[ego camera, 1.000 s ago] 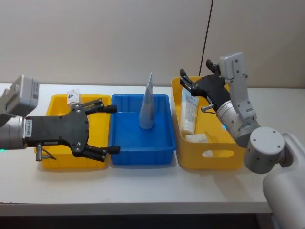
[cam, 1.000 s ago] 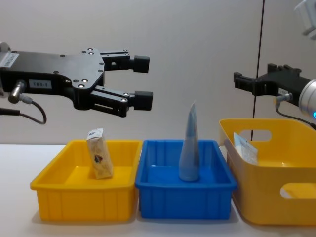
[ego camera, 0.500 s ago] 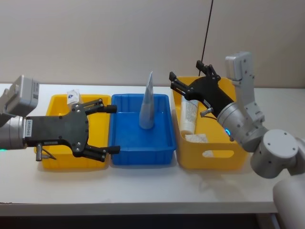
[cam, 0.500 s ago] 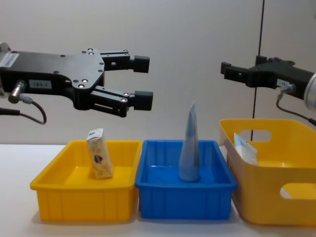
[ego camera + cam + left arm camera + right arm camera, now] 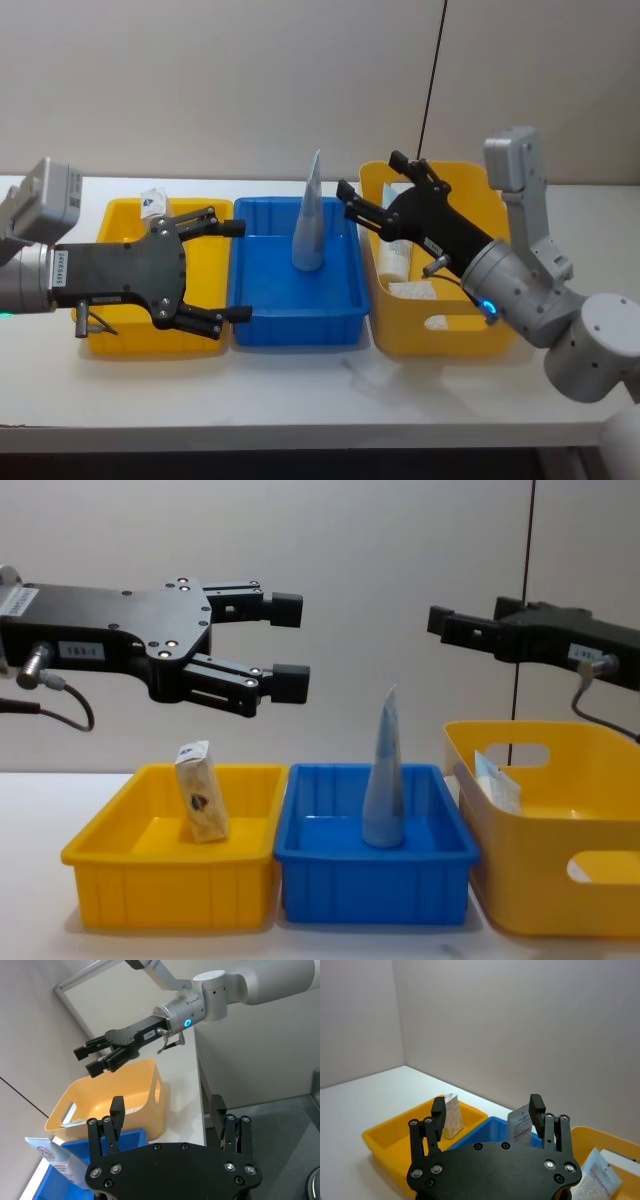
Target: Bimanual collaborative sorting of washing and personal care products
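While both empty grippers hover with jaws spread, left gripper (image 5: 232,271) over the low yellow plastic tray (image 5: 118,336) holding the small cream packet (image 5: 201,804), right gripper (image 5: 368,193) hangs near the tall pale blue tapering tube (image 5: 309,214) standing in the blue plastic bin (image 5: 300,329); the whitish-grey soft pouch (image 5: 394,243) sits in the tall yellow basket (image 5: 455,325) on the right.

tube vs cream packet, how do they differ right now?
The pale blue tube stands upright in the blue bin; the cream packet stands in the left yellow bin.

The tube is tall and tapers to a point; the packet is short and blocky.

The tube is plain pale blue from the chest view; the packet carries a dark logo.

Both are free of the open left gripper and open right gripper.
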### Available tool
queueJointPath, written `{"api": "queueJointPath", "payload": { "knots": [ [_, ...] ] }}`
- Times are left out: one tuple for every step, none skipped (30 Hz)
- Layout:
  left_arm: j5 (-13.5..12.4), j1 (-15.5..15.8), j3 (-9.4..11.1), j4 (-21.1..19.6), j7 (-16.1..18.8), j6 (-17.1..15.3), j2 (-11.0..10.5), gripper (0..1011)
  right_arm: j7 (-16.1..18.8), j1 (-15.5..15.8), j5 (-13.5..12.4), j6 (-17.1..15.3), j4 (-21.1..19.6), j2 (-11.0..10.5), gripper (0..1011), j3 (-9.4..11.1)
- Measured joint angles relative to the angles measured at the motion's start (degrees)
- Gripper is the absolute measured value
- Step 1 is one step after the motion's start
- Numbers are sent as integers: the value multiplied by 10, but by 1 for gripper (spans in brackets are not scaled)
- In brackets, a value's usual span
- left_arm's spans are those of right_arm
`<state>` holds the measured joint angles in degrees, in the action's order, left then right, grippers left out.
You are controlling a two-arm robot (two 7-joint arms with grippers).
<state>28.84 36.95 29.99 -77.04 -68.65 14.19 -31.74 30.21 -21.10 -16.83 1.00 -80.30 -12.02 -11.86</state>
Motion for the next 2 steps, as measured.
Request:
{"api": "queueJointPath", "payload": {
  "knots": [
    [0, 0, 0, 0, 0, 0, 0, 1001, 2, 2, -2, -1, -3, -1, 1000, 0],
    [0, 0, 0, 0, 0, 0, 0, 1001, 4, 4, -4, -3, -6, -2, 1000, 0]
  ]
}}
